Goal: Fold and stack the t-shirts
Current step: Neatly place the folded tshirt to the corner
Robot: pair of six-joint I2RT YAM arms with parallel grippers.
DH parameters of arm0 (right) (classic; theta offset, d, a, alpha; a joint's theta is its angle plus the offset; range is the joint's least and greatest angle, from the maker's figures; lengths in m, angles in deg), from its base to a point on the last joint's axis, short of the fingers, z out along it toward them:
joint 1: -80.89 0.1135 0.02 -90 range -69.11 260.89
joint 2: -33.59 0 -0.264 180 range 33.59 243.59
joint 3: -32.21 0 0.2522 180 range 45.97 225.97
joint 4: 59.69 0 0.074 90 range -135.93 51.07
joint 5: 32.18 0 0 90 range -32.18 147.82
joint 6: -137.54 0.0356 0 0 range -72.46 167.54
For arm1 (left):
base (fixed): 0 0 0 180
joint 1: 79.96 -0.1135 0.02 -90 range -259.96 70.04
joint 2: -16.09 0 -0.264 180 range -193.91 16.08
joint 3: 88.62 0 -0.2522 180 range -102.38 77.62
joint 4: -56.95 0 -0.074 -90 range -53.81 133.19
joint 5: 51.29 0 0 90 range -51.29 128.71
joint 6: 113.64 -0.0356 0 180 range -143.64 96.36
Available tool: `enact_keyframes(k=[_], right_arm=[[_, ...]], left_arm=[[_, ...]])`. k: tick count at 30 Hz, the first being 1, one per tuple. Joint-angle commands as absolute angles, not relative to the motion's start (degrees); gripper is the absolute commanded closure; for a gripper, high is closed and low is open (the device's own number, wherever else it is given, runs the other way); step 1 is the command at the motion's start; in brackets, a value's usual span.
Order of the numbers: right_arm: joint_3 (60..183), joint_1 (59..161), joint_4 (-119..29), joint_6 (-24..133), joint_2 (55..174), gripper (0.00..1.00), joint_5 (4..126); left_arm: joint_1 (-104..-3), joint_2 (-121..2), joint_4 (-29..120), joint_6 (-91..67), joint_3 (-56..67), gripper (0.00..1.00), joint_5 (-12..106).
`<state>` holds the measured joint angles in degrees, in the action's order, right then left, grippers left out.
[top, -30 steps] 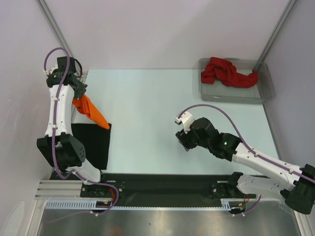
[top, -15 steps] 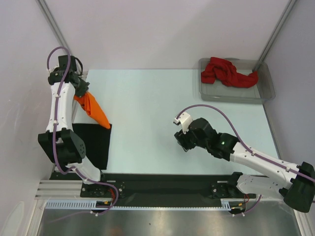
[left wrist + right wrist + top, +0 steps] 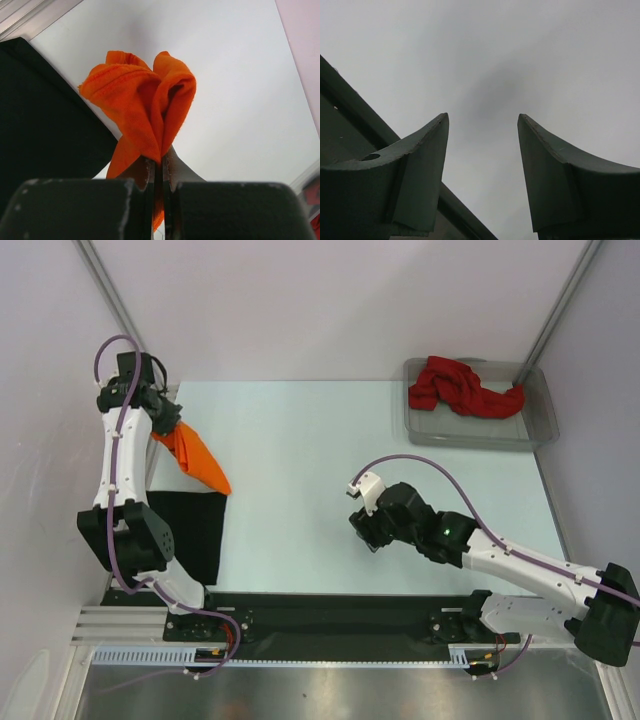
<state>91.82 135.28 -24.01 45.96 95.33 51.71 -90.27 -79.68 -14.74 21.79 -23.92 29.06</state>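
Since a second ago the right gripper (image 3: 366,530) has slid slightly toward the left of the frame, and the orange t-shirt (image 3: 200,462) has swung a little rightward. Low in the middle of the top view, that gripper hangs over the pale table (image 3: 300,450) with its jaws apart and nothing between them. At lower left the black t-shirt (image 3: 195,535) lies flat. Just beyond its far edge the orange one dangles as a bunched cone. Its top is pinched in the tightly closed left gripper (image 3: 170,420) at upper left, so the cloth hangs below and right of the fingers. At upper right the dark red t-shirt (image 3: 460,388) lies crumpled in the grey tray (image 3: 540,430).
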Motion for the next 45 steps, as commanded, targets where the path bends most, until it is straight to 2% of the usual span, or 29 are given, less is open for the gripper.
enact_keyframes(k=[1,5,13,25,37,45], right_arm=[[91.85,135.91,-26.06,47.01,95.03,0.38,50.70],[91.41,135.91,-25.54,46.93,94.68,0.38,50.61],[91.67,136.00,-25.89,46.49,95.73,0.38,50.97],[92.64,136.44,-25.89,45.70,96.70,0.37,52.02],[92.47,137.49,-25.01,46.22,97.14,0.37,52.55],[91.76,137.93,-24.39,45.79,96.61,0.37,51.58]], left_arm=[[-92.00,-78.58,-12.18,21.28,-21.97,1.00,29.30],[-93.93,-76.90,-8.94,20.22,-16.70,1.00,30.18],[-95.69,-75.06,-9.72,16.97,-15.46,1.00,28.51],[-98.33,-65.92,-9.54,10.91,-6.24,1.00,23.33],[-101.32,-68.38,-8.22,4.22,-6.67,1.00,27.37],[-101.93,-64.43,-8.05,3.78,-3.60,1.00,25.35]])
